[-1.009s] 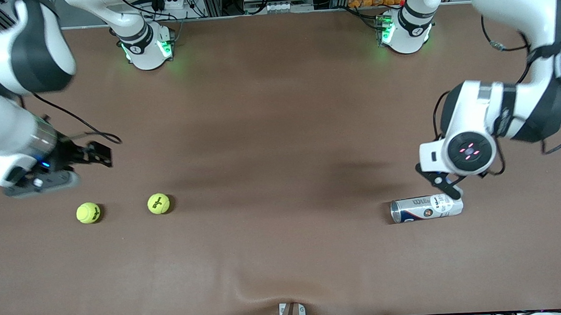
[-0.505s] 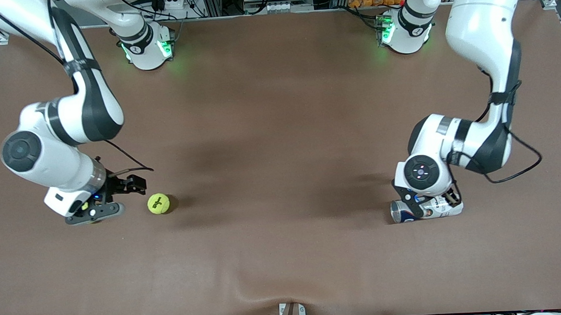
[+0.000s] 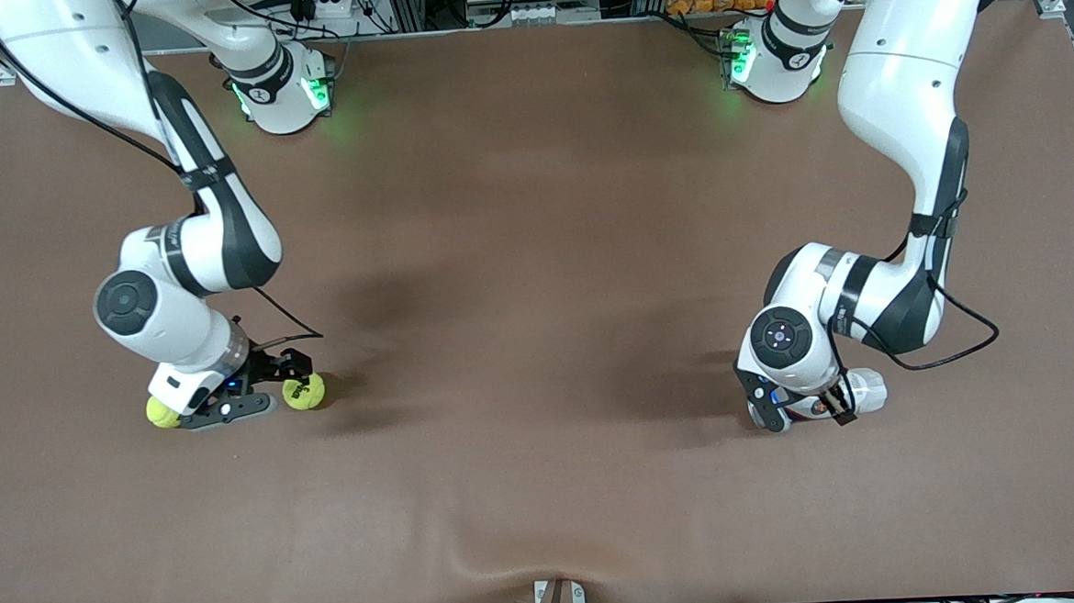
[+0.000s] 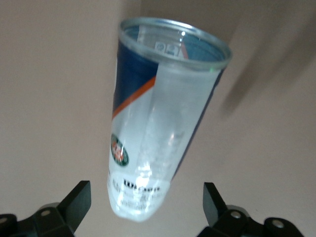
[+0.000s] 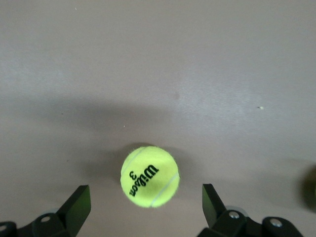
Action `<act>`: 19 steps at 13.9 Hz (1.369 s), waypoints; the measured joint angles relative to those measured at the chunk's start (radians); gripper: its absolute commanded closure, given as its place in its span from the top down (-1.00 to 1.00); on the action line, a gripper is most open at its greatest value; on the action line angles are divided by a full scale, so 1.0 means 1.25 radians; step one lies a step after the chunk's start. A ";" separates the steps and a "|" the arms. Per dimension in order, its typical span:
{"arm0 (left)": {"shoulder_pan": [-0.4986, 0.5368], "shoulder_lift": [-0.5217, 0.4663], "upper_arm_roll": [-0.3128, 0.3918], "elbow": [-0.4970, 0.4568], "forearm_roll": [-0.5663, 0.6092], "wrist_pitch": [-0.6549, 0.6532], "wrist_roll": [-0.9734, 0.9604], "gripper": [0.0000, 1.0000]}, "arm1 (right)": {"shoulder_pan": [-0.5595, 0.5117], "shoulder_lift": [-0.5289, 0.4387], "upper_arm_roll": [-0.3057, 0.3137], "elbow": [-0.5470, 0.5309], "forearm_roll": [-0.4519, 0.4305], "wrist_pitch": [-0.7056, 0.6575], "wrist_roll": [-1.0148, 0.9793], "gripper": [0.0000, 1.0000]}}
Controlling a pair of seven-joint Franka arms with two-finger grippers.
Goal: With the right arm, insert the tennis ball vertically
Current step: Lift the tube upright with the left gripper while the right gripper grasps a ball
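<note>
Nearest the front camera, toward the left arm's end of the table, a clear plastic tennis-ball can with blue-and-orange label and silver rim lies on its side on the brown table cover. The left gripper hangs low over it, jaws spread wide, holding nothing. In the left wrist view the can sits between the two black fingertips but is skewed relative to them, open mouth pointing away from the wrist.

Slightly farther from the camera, toward the right arm's end, two fuzzy yellow-green tennis balls rest on the cover: one with black lettering, and a second half hidden under the right wrist. The right gripper is low over the stretch between them, jaws fully apart, empty. The right wrist view shows the lettered ball centred between the fingers, apparently not in contact.

Risks, as judged from here:
- Ball is free to roll. If one finger touches first on closing, it may get nudged out of the jaws; descent should be square, closure symmetric.
- Second ball is close to the wrist; a sideways sweep could knock it away.
- Can is round, smooth, thin-walled and skewed in the jaws: a grasp may pivot it, squeeze it out, or dent it.
- Can is not yet upright, so a vertical insertion has no target until it is stood and steadied; a tilted mouth would let the ball bounce off the rim.
</note>
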 measured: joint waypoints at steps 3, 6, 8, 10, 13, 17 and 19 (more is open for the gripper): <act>0.005 0.015 0.005 0.001 0.000 0.043 0.030 1.00 | 0.004 0.035 0.000 -0.026 0.000 0.077 0.000 1.00; 0.014 0.027 0.006 0.001 0.000 0.073 0.044 1.00 | 0.005 0.060 0.000 -0.039 0.000 0.117 0.000 1.00; 0.019 0.038 0.006 0.001 0.000 0.091 0.047 1.00 | 0.005 0.076 -0.002 -0.041 0.000 0.134 0.000 1.00; 0.021 0.048 0.006 0.001 0.000 0.108 0.048 1.00 | 0.005 0.090 -0.002 -0.041 0.000 0.146 0.000 0.34; 0.023 0.062 0.006 0.001 0.000 0.129 0.048 1.00 | 0.005 0.098 -0.002 -0.041 0.000 0.158 0.000 -1.00; 0.034 0.075 0.007 0.001 0.000 0.150 0.048 1.00 | 0.004 0.074 -0.004 -0.035 0.000 0.139 0.006 -1.00; 0.035 0.075 0.007 0.002 0.000 0.155 0.049 1.00 | 0.003 0.030 -0.007 -0.024 0.000 0.079 0.013 -1.00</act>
